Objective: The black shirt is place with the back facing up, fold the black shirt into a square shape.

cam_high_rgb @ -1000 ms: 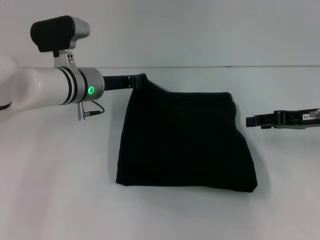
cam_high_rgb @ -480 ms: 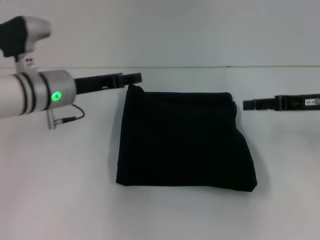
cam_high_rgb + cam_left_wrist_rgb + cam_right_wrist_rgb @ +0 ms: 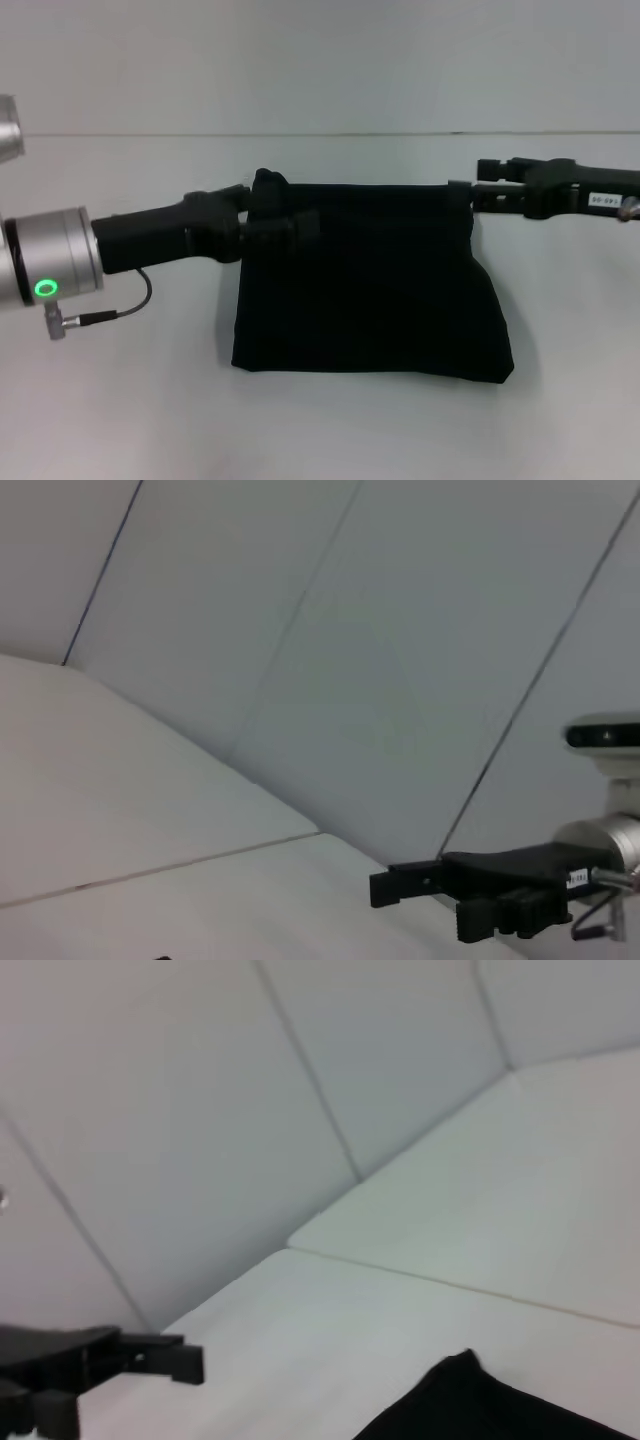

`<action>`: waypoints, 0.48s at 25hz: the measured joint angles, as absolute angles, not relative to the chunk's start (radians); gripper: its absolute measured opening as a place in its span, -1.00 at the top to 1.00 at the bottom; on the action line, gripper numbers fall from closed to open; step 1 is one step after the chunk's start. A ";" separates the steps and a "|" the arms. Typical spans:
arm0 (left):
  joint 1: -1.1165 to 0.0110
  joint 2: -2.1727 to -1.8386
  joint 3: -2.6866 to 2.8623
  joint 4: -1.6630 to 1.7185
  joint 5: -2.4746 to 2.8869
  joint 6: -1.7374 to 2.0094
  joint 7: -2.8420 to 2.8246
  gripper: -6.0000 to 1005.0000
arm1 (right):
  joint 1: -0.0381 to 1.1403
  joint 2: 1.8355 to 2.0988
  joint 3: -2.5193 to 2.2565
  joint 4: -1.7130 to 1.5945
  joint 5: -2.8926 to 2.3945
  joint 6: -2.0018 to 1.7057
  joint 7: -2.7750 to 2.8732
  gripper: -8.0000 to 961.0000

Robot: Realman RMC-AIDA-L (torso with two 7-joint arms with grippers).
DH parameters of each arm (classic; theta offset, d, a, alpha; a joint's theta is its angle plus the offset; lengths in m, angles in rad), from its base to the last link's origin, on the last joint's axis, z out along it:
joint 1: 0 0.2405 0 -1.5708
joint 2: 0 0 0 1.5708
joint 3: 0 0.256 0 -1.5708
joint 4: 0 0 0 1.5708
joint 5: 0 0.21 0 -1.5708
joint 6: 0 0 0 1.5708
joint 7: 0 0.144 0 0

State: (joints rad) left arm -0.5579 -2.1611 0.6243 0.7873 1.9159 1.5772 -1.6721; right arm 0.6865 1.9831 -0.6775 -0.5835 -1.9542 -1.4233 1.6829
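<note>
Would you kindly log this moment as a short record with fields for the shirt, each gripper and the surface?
shirt: black shirt, folded to a rough rectangle, lying flat, no lettering showing
left gripper: at the shirt's far left corner, over the fabric
right gripper: at the shirt's far right corner
surface: white table
fold state: not yet square; wider at the near edge
</note>
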 joint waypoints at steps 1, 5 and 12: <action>-0.556 -2.161 0.624 0.785 1.919 1.580 -1.658 -0.68 | 0.687 1.988 -0.681 -0.585 -1.958 -1.425 1.654 -0.79; -0.565 -2.160 0.642 0.781 1.972 1.590 -1.563 -0.84 | 0.693 1.999 -0.695 -0.601 -2.000 -1.420 1.601 -0.85; -0.613 -2.149 0.693 0.783 2.087 1.598 -1.507 -0.87 | 0.675 1.999 -0.767 -0.665 -2.013 -1.470 1.596 -0.94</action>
